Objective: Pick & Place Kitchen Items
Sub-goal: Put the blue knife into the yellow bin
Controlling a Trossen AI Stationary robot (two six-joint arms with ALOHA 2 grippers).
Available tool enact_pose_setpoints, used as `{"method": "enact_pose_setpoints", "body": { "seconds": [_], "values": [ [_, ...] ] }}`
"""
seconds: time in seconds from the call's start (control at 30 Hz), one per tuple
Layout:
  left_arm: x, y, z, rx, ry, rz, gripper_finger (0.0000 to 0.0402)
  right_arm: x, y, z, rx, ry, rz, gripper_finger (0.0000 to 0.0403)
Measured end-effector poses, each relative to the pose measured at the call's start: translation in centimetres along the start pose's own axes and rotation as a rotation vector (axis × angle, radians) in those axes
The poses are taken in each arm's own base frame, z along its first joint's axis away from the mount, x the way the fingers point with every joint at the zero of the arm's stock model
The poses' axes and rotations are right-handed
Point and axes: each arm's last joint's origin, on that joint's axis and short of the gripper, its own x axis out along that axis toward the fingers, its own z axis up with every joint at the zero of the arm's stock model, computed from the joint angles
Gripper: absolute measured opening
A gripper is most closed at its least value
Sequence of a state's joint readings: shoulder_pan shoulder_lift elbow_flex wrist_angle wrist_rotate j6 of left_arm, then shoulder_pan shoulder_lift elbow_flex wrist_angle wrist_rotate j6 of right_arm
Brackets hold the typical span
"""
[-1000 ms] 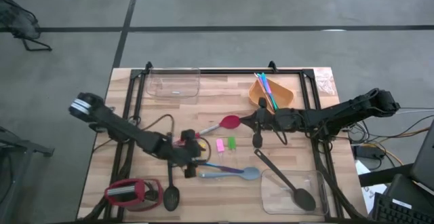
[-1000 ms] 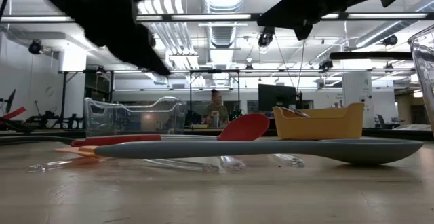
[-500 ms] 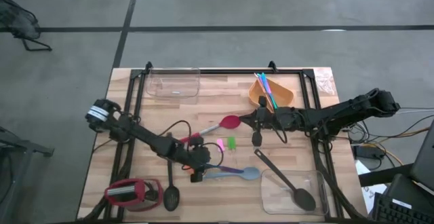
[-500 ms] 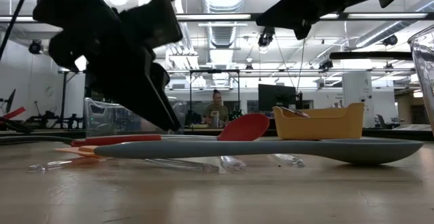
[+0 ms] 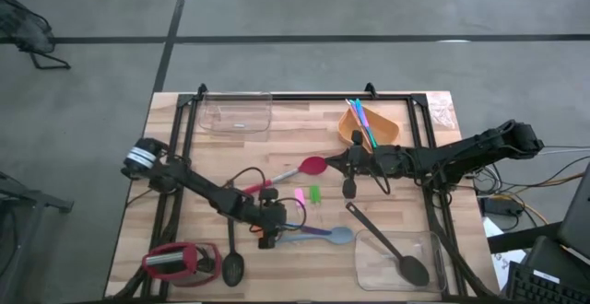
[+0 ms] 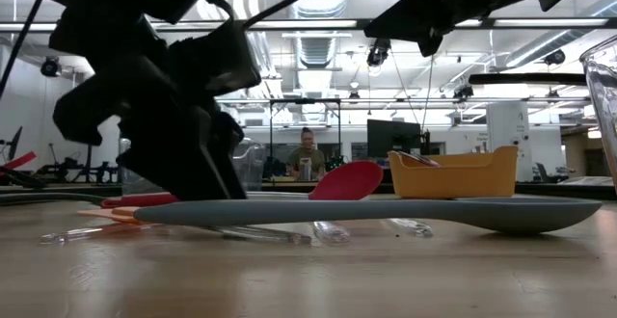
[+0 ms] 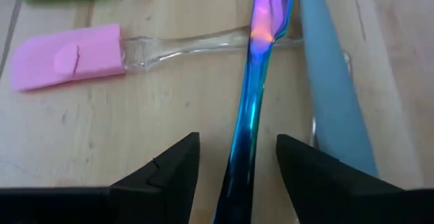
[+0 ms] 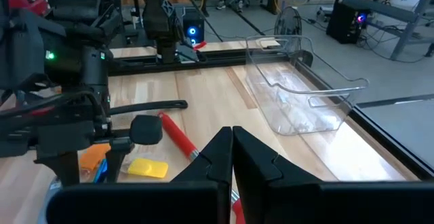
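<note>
A thin blue-purple stick (image 7: 254,81) lies flat on the table beside the grey-blue spoon (image 5: 323,236), whose handle (image 7: 332,88) runs alongside it. My left gripper (image 7: 237,142) is open, low over the table (image 5: 269,233), one finger on each side of the stick's near end with a gap showing on both sides. A pink piece (image 7: 68,56) and a green piece (image 5: 314,193) lie just beyond. My right gripper (image 8: 232,139) is shut and holds nothing, hovering above the table (image 5: 343,163) near the red-headed spatula (image 5: 312,166).
An orange tub (image 5: 369,124) with sticks stands at the far right and a clear tub (image 5: 238,115) at the far left. A black spoon (image 5: 392,249) lies across the near-right clear tub. Another black spoon (image 5: 232,258) and a red-and-black object (image 5: 180,260) sit near left.
My left gripper has sunk toward the table and gone toward its right and near edges, tipping further downward, until its open fingers stand on either side of the blue-purple stick. Nothing on the table has moved.
</note>
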State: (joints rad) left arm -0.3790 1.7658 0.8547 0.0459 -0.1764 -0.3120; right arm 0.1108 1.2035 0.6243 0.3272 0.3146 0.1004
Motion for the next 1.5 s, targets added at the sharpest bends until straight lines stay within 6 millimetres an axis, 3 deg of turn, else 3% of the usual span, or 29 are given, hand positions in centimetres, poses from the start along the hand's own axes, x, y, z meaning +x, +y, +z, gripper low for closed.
{"method": "enact_pose_setpoints", "body": {
  "seconds": [0.17,0.43,0.7,0.93,1.13,1.3,1.5],
  "values": [
    [0.1,0.0,0.0,-0.002,-0.005,0.006,0.0168,0.0,0.0,0.0,0.000,0.001,-0.001,0.0008],
    [-0.1,0.2,0.2,0.028,-0.003,-0.010,0.0043,0.0,0.0,0.0,0.000,0.001,-0.001,0.0008],
    [-0.4,0.6,0.6,0.031,-0.011,-0.016,0.0042,0.0,0.0,0.0,-0.001,0.001,-0.001,0.0008],
    [-1.6,0.8,2.3,0.060,-0.066,0.015,0.0042,0.0,0.0,0.0,0.007,0.001,-0.001,0.0008],
    [-4.1,1.7,3.3,0.144,-0.006,0.279,0.0042,-0.1,0.0,0.0,0.171,0.009,0.017,0.0009],
    [-5.6,1.9,4.4,0.238,0.000,0.420,0.0042,0.0,0.1,-0.1,0.310,0.080,0.229,0.0013],
    [-6.3,1.8,5.5,0.370,-0.018,0.508,0.0042,0.0,-0.1,-0.5,0.388,0.179,0.284,0.0055]
  ]
}}
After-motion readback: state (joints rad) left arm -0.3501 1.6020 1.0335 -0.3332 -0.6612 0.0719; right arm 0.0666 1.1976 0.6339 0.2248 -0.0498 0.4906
